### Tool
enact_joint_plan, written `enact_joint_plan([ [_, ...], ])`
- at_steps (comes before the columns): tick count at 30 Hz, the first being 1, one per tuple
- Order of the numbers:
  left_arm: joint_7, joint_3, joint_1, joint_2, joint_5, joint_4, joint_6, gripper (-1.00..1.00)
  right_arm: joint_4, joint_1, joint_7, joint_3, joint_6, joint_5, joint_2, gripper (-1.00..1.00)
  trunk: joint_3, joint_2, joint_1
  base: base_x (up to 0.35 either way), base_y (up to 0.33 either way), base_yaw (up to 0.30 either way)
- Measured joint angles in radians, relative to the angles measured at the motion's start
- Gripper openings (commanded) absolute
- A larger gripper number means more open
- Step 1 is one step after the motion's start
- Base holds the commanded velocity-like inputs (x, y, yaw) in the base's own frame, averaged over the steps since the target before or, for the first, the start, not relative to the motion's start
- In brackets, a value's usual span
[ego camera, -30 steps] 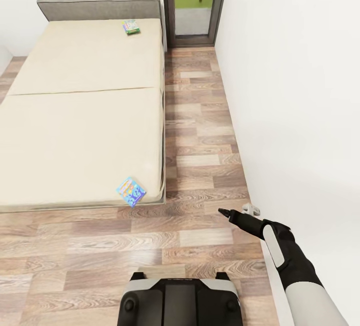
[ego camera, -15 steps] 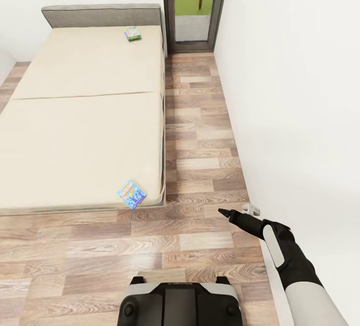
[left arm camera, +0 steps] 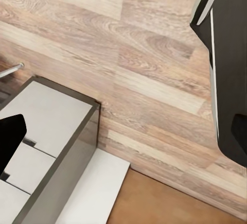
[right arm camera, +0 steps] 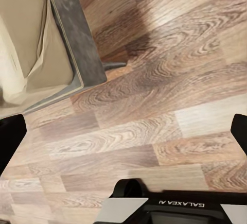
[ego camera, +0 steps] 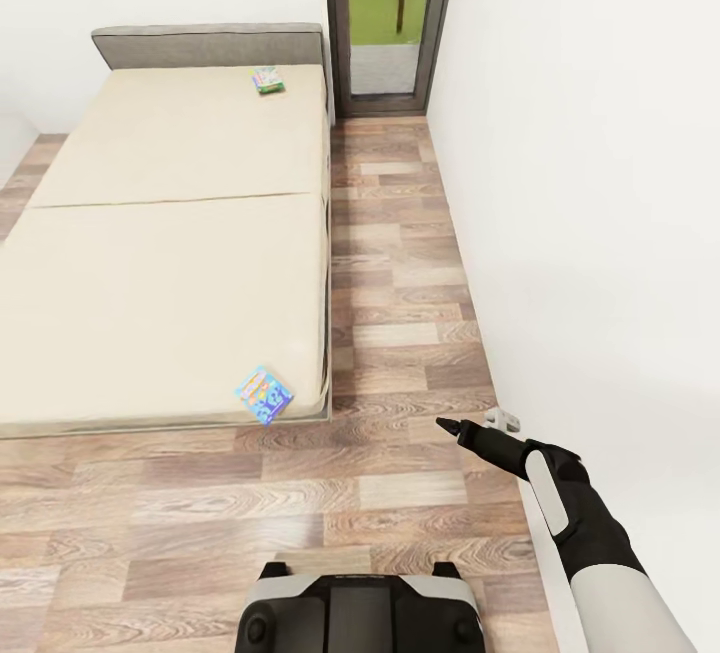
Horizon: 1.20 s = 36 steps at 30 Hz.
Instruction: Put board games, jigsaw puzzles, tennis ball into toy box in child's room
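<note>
- Lying on the near corner of the bed, close to its foot edge, is the blue-yellow board game, flat on the cream mattress.
- The white-green board game is lying at the far end of the bed, near the grey headboard and close to the bed's right edge.
- The right gripper is hanging over the wood floor beside the white wall, well apart from both games.
- In the right wrist view its two dark fingertips are standing wide apart at the picture's sides, released, with nothing between them.
- In the left wrist view one dark fingertip is showing over a grey and white cabinet; I cannot tell if the left gripper is released or clenched.
- The robot's base is standing on the floor, near the foot of the bed.
</note>
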<state>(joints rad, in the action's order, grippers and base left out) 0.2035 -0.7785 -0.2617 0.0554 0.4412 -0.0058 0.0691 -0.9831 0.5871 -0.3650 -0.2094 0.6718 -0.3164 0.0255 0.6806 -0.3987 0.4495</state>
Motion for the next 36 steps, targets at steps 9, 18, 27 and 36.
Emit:
enact_joint_plan([
  [9,0.0,0.0,0.0,0.0,0.0,0.0,0.0,1.0,0.0,0.0,0.0,0.0,0.0,0.0,0.001,1.0,-0.015,0.0,0.0,0.0,0.0,0.0],
  [18,0.0,0.0,0.0,0.0,-0.001,0.0,0.0,1.0,0.0,0.0,0.0,0.0,0.0,0.0,0.001,1.0,-0.029,0.0,0.0,0.0,0.0,0.0],
  [27,0.0,0.0,0.0,0.001,0.0,0.0,0.0,1.0,-0.001,0.0,-0.001,0.001,-0.025,0.001,0.001,1.0,-0.044,0.0,0.0,0.0,0.0,0.0],
  [36,0.001,0.0,0.0,0.0,0.0,0.0,0.0,1.0,-0.001,0.0,-0.001,0.0,-0.031,0.001,0.001,1.0,-0.059,0.0,0.0,0.0,0.0,0.0],
])
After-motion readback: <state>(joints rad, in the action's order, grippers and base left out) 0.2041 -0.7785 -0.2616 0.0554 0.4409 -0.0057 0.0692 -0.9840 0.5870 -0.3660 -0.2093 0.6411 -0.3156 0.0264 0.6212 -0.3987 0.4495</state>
